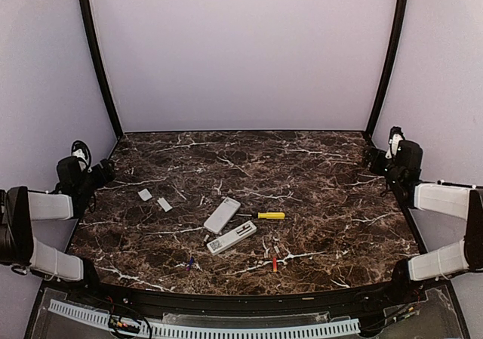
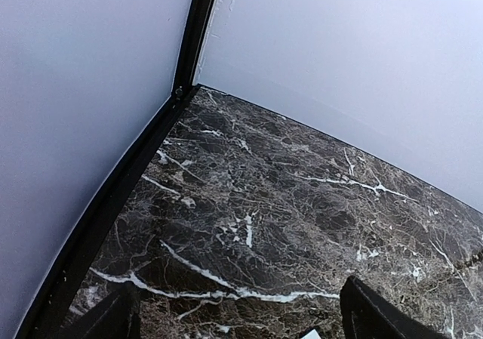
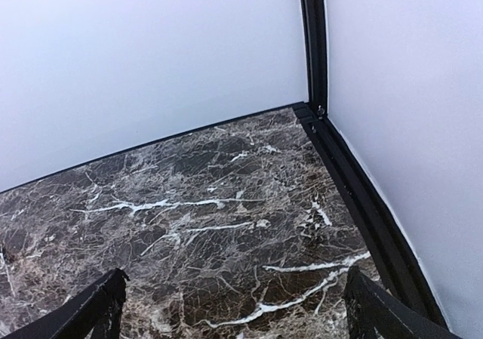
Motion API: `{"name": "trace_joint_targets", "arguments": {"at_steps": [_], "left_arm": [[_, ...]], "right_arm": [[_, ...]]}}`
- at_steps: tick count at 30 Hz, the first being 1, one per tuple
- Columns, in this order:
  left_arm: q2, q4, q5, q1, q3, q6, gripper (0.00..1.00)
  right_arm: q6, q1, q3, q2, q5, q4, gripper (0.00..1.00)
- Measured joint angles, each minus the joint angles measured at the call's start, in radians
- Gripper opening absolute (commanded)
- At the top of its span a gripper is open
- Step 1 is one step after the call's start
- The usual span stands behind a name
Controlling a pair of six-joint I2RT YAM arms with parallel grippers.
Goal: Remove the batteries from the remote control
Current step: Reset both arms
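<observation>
Lying loose on marble table (image 1: 332, 203): two remotes (image 1: 226, 226), red battery (image 1: 274, 263); both tools spread, empty, at edges.

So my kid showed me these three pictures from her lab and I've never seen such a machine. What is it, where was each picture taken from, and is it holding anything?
It is a robot with two arms bolted at the near edge of a marble-patterned table. The wide picture comes from a camera above and behind the arms; the other two come from a camera on each wrist, looking past that arm's own dark fingers at bare table and the white walls.

The left pincer and right pincer are pulled back to the sides, both open and holding nothing.

Mid-table lie two white remotes, a yellow-handled screwdriver, and two small white covers to the left. Near the front lie small batteries, one reddish, one bluish, so some look already removed.
</observation>
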Motion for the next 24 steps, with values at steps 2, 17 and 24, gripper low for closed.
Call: {"name": "trace_joint_targets", "arguments": {"at_steps": [2, 17, 24], "left_arm": [[0.000, 0.034, -0.006, 0.000, -0.024, 0.021, 0.91], [0.018, 0.206, 0.037, 0.000, -0.076, 0.056, 0.96], [0.018, 0.211, 0.038, 0.000, -0.076, 0.060, 0.97]], "right_arm": [[-0.029, 0.000, -0.076, -0.018, 0.022, 0.078, 0.99], [-0.140, 0.000, -0.251, -0.010, 0.092, 0.416, 0.98], [-0.146, 0.000, -0.251, -0.010, 0.093, 0.440, 0.98]]}}
